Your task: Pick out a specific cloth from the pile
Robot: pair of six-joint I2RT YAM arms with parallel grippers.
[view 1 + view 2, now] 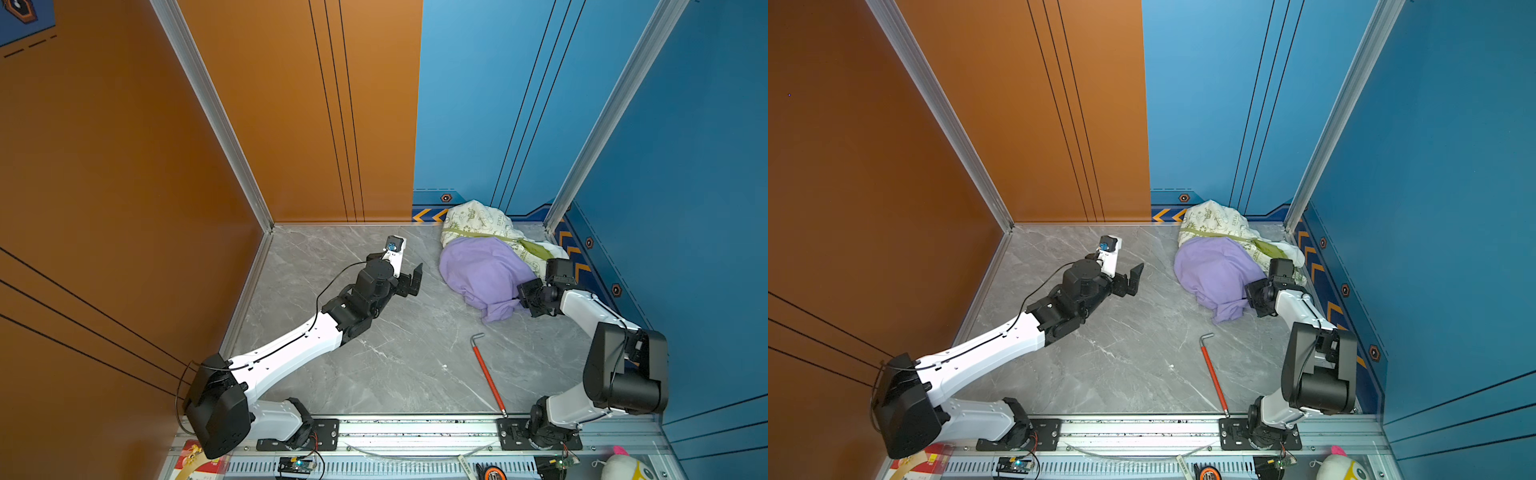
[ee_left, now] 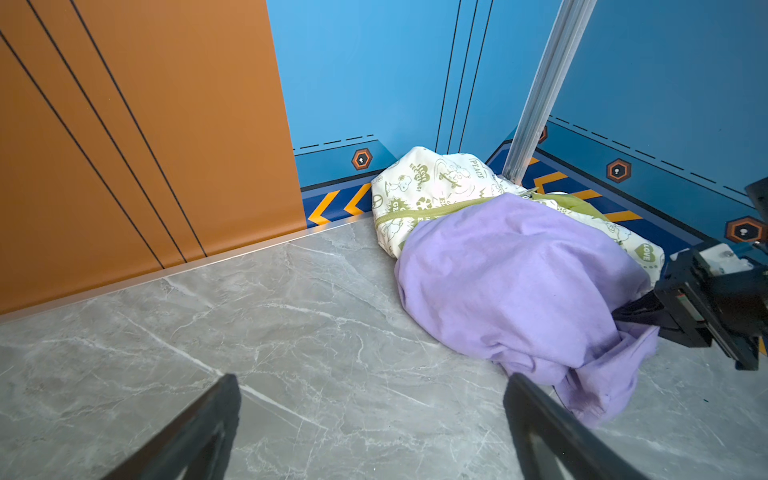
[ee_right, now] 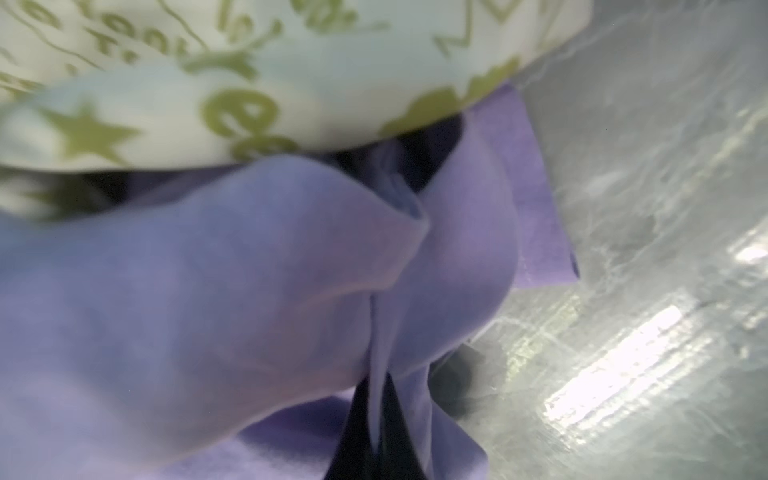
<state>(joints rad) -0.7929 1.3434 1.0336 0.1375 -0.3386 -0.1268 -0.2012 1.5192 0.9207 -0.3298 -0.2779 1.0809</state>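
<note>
Right hand [image 2: 629,311] pinching lavender cloth [image 2: 519,282]; left hand [image 2: 372,380] spread, apart.

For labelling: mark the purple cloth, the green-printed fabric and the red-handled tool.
purple cloth [image 1: 482,270]: in a top view, on its domed middle.
green-printed fabric [image 1: 473,218]: in a top view, on its white printed face.
red-handled tool [image 1: 488,376]: in a top view, midway along the red shaft.

Lavender cloth [image 1: 484,272]; white, green-printed pile [image 1: 478,222], seemingly olive-banded; grey marbled table [image 1: 374,357].

Robot lab test cell: orange panel [image 1: 104,166] and blue panel [image 1: 478,104] walls, aluminium post [image 1: 216,120], marble-look tabletop [image 1: 395,353], robot arms [image 1: 291,351] bolted to rail [image 1: 415,428].
</note>
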